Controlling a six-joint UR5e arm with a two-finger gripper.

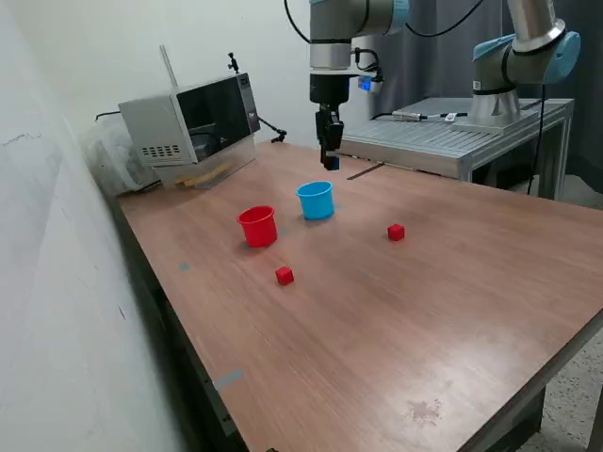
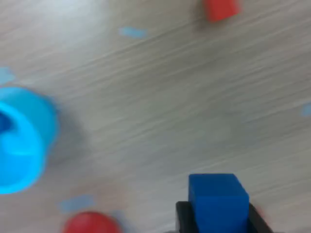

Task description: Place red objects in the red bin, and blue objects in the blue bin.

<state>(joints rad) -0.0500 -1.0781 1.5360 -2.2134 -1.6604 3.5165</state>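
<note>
Here, from the exterior view's left, we see the small round red plastic cup (image 1: 257, 226) beside the matching light-blue plastic cup (image 1: 316, 200) on the brown wooden table (image 1: 396, 320). Above them hangs the two-finger gripper (image 1: 330, 162), pinching a small dark-blue cube (image 2: 217, 200) — two small red cubes (image 1: 285, 275) (image 1: 396, 232) lie apart on the table.

We see a wooden table (image 1: 396, 320) against a white wall (image 1: 57, 235), a microwave (image 1: 188, 121) at its back, and a grey metal bench (image 1: 452, 137) beyond.
</note>
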